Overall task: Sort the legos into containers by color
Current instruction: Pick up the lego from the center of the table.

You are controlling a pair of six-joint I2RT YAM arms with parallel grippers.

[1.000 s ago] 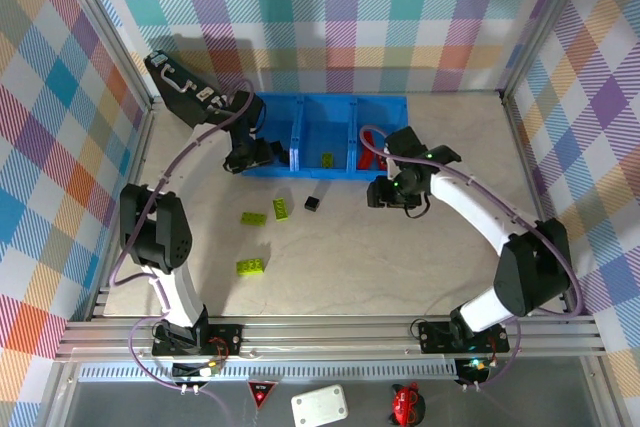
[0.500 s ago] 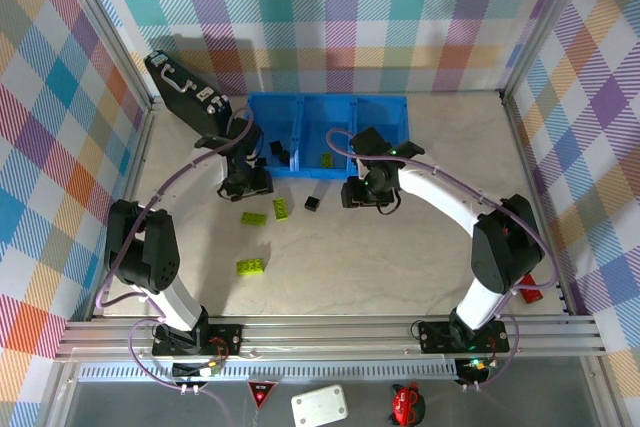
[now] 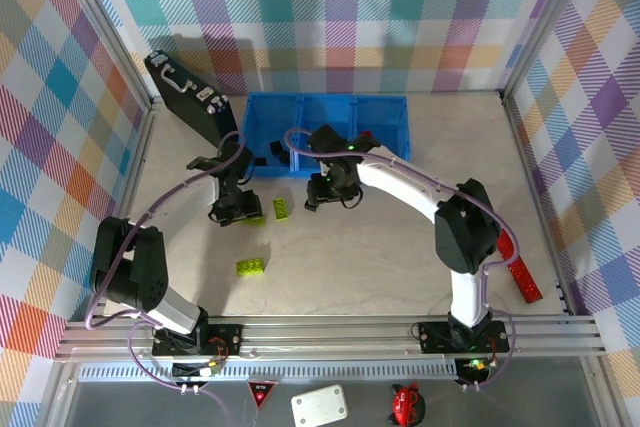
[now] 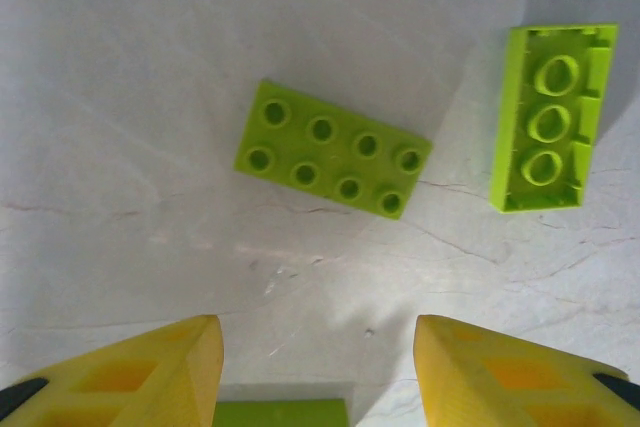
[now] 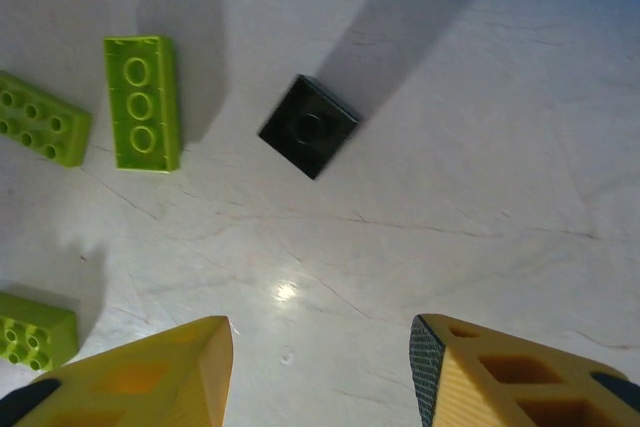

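- I count two end effectors, both over the table point(image 3: 380, 257) in front of the tray.
- The left end effector point(image 4: 315, 347) hangs with its two yellow fingers point(image 4: 120, 377) spread apart and bare table between them; it grips nothing.
- The right end effector point(image 5: 318, 337) is spread the same way and is also empty.
- I count three lime bricks on the table. The studs-up lime brick point(image 4: 333, 162) lies flat ahead of the left fingers. The flipped lime brick point(image 4: 550, 117) is just beside it, not touching, with three hollow tubes showing. The third lime brick point(image 5: 35, 332) sits apart from those two, nearer the arm bases.
- A sliver of lime shows at the bottom edge of the left wrist view, between the fingers; I cannot tell what it is.
- I see one black brick point(image 5: 308, 125) lying loose on the table ahead of the right fingers, near the tray's front edge and outside it.
- There is one blue tray point(image 3: 385, 100) with three compartments in a row at the far side of the table. The right arm covers part of it, so I cannot count the bricks inside.
- One black case point(image 3: 185, 92) leans at the far left corner.
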